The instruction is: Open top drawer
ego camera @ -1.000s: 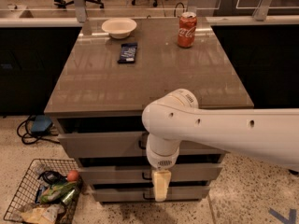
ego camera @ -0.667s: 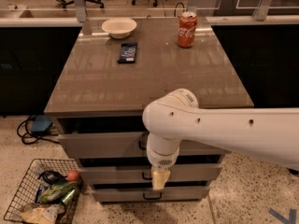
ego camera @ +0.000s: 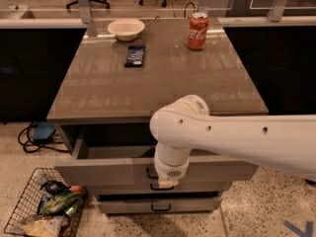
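The gripper [ego camera: 166, 183] hangs under the white arm [ego camera: 237, 142], right at the front of the top drawer [ego camera: 103, 171], beside its black handle [ego camera: 149, 173]; whether it is spread or pressed together I cannot tell. The top drawer stands partly out, with its grey inside showing left of the gripper. Below the gripper is a narrower drawer [ego camera: 128, 205]. Behind it, on the counter [ego camera: 163, 88], stand a red can [ego camera: 198, 31] and a white bowl [ego camera: 126, 28].
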Robot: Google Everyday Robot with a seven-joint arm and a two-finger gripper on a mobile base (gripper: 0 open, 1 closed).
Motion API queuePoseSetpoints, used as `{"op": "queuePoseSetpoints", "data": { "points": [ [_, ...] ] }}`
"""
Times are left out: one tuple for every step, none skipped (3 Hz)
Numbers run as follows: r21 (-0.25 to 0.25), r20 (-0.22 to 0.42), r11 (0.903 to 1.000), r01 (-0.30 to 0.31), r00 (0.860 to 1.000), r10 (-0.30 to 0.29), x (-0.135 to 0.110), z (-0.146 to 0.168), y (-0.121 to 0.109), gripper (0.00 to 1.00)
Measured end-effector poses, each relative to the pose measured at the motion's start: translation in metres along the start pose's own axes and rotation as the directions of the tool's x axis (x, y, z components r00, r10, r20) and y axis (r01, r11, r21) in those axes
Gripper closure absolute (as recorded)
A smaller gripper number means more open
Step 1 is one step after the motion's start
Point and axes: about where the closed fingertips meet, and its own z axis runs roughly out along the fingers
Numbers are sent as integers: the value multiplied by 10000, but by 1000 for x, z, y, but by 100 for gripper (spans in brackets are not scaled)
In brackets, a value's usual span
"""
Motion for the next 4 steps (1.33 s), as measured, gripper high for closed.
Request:
{"op": "queuePoseSetpoints", "data": {
  "points": [
    [1,-4,10000,3,10000,-3,0,0,1,100],
    [1,-4,10000,3,10000,-3,0,0,1,100],
    [251,-23,9997,7,10000,-6,-1,-4,6,100],
    [871,93,9962,30,9999,-39,-3,-5,29,100]
  ]
}}
